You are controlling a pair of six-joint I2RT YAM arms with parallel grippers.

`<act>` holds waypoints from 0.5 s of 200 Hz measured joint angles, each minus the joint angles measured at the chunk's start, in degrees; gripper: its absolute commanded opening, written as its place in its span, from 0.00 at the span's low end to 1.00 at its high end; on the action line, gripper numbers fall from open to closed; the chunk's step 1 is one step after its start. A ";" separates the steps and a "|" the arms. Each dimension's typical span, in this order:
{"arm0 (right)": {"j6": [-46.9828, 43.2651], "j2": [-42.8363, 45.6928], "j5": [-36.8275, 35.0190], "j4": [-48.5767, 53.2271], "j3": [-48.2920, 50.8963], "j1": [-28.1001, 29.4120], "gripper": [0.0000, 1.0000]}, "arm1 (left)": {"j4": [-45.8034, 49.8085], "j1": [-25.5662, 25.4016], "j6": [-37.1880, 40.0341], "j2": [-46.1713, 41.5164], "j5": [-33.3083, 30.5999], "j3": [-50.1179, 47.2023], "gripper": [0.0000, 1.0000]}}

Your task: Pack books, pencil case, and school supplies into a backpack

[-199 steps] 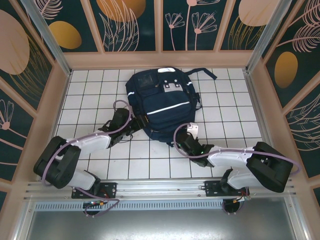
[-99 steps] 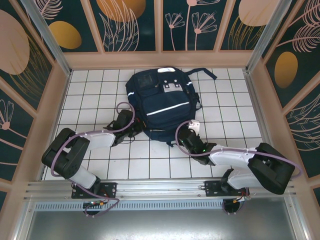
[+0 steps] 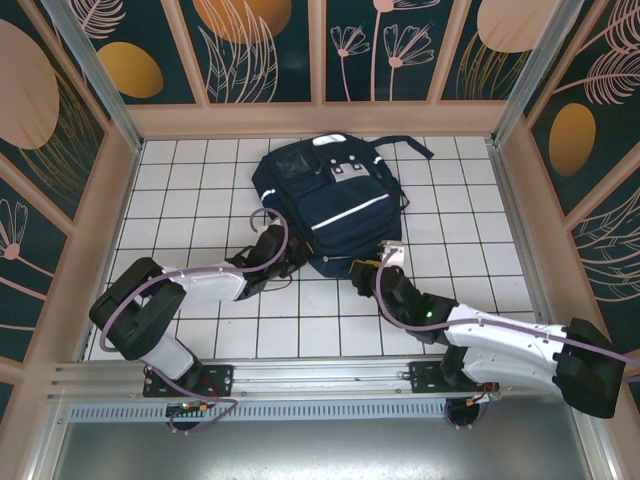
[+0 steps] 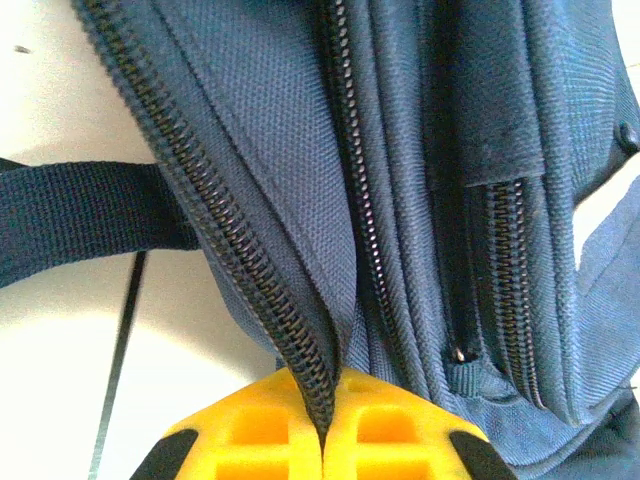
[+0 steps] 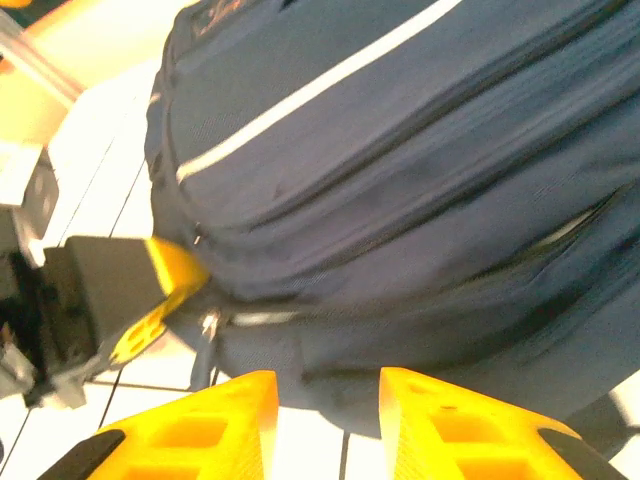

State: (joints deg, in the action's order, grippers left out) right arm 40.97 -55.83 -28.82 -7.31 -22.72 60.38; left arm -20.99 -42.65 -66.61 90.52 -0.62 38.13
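Two arm bases sit on a metal rail at the near edge of the white tiled surface. Further in, the left fingers are pressed together on a zipper edge of the backpack at its near left corner. The right fingers stand slightly apart with nothing between them, just short of its near edge. The navy bag lies flat toward the back middle of the tiles. Wood-framed walls of dark teal panels with peach leaves and discs enclose three sides.
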 measured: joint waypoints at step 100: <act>5.05 -20.20 1.20 2.73 -10.60 4.61 0.32 | -0.39 -1.18 -0.57 1.16 -0.15 1.31 0.00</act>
State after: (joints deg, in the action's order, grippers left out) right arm 46.02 -76.03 -27.62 -4.58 -33.32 64.99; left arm -21.39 -43.83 -67.18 91.68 -0.78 39.44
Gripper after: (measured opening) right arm 0.330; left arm 0.067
